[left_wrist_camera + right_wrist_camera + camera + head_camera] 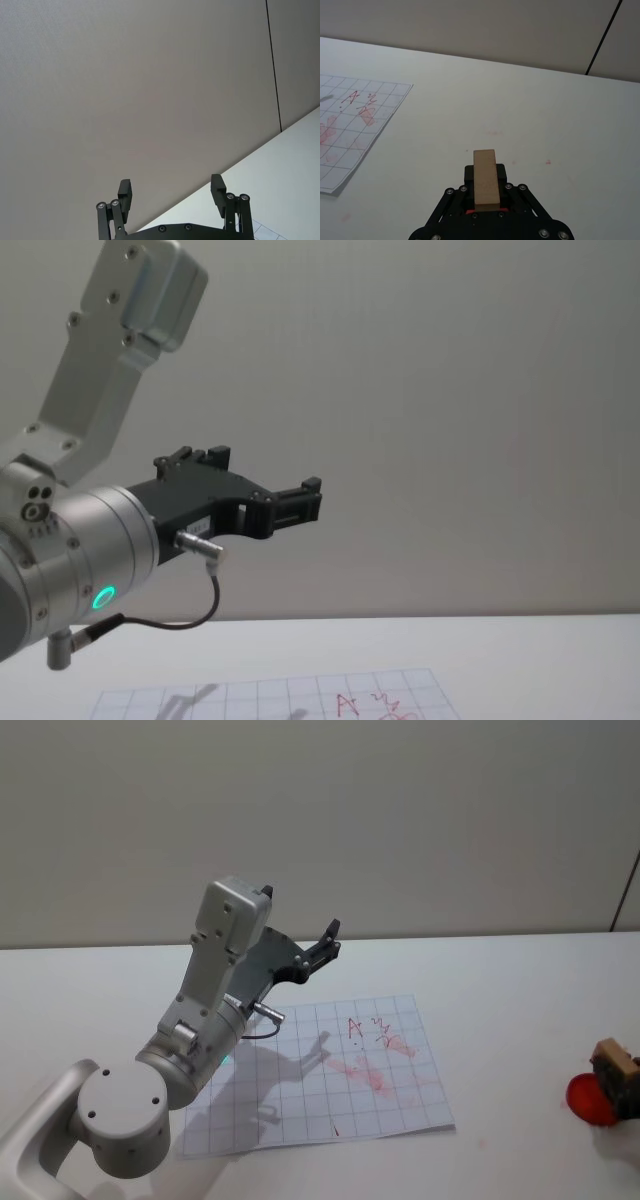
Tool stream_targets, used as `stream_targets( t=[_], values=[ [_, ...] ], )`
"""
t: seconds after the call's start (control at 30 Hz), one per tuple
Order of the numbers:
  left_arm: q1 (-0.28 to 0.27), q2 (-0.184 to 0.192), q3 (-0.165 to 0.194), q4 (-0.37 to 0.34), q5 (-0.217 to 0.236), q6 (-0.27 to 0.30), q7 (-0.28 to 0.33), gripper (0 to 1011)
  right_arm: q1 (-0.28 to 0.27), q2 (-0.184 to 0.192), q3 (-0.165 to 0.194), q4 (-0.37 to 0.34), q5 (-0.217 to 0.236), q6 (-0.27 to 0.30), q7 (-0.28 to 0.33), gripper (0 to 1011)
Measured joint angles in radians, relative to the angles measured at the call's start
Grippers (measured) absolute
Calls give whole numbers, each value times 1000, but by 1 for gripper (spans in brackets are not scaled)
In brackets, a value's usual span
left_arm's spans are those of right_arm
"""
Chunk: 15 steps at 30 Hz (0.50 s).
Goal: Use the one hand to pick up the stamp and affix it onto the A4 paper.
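The right gripper (pixel 486 196) is pinching the stamp (pixel 486 177), a small tan wooden block that stands up between its black fingers with something red showing just under it; in the head view the stamp (pixel 615 1065) sits at the far right edge of the table, above a red round shape (pixel 592 1100), well apart from the A4 paper (pixel 400 1115). That gridded sheet lies flat on the white table (pixel 520 990) toward the middle, already bearing red marks and smears. The left gripper (pixel 172 192) hangs raised above the paper's left side, its fingers spread with nothing between them, pointed toward the far wall. The stamp looks light, stiff and hard, with smooth flat sides that suit a pinch across its narrow width; the inked face should be kept clear of the pads. The paper is thin and loose, so it could slide or lift under a sticky stamp; a straight downward press seems safest.
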Motion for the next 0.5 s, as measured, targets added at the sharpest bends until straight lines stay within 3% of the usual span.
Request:
stream_targets(
  t=[0.5],
  values=[
    [0, 0, 0, 0, 0, 0, 0, 1001, 41, -31, -27, 37, -40, 45, 12, 220]
  ],
)
